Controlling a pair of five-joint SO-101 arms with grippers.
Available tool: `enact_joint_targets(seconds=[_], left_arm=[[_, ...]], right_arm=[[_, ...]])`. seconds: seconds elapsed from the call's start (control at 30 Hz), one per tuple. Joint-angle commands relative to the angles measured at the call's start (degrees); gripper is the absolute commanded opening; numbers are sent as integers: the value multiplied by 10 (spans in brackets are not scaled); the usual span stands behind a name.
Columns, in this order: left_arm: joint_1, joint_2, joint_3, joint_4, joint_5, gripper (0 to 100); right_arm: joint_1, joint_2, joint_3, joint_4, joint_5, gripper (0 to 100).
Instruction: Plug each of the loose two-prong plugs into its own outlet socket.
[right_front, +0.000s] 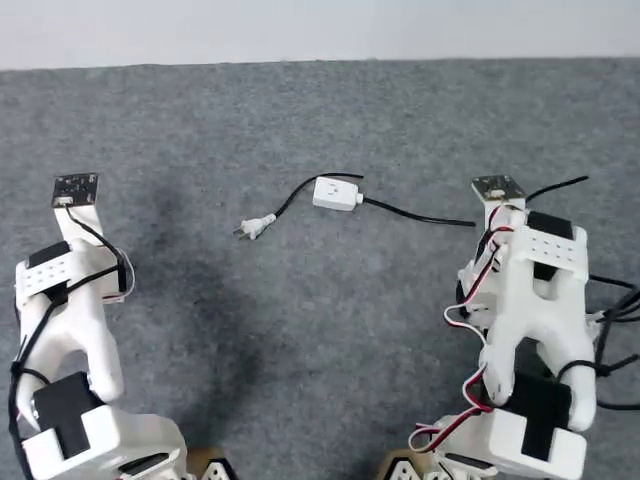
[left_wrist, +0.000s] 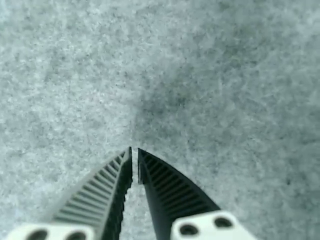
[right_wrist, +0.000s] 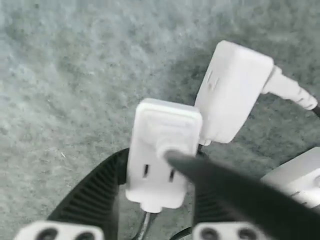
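Pincer (right_wrist: 160, 165) on the right arm is opening above a white outlet socket (right_wrist: 162, 130), with a second white block (right_wrist: 232, 92) just beside it. The left pincer (left_wrist: 134, 152) is clenched empty over the grey table (left_wrist: 225, 75). The loose plug (right_front: 255, 228) lies mid-table near a corded socket (right_front: 337, 193)

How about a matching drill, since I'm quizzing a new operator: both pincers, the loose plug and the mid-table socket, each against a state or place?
Things:
1. left pincer
2. right pincer
3. two-prong plug
4. mid-table socket

States:
A. lies unplugged on the grey mat
B. opening above a white slotted socket
C. shut, empty, above bare mat
D. white, with black cord leaving one end

Pairs: 1-C, 2-B, 3-A, 4-D.
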Motion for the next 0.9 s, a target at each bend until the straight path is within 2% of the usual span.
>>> enact_joint_targets(seconds=[0.0, 0.07, 0.13, 0.37, 0.47, 0.63, 0.87], left_arm=[[12, -3, -22, 6, 4, 12], [12, -3, -22, 6, 4, 12], [12, -3, -22, 6, 4, 12], [13, -3, -22, 6, 4, 12], [13, -3, -22, 6, 4, 12], [13, -3, -22, 6, 4, 12], [11, 0, -23, 5, 4, 12]], right_arm=[[7, -36, -8, 13, 16, 270], [2, -37, -17, 37, 33, 337], [-7, -37, -33, 68, 54, 351], [-41, -37, -176, 192, 60, 283], [-78, -31, -237, 204, 59, 245], [-150, -7, -249, 85, 63, 231], [-221, 117, -277, -94, 63, 231]])
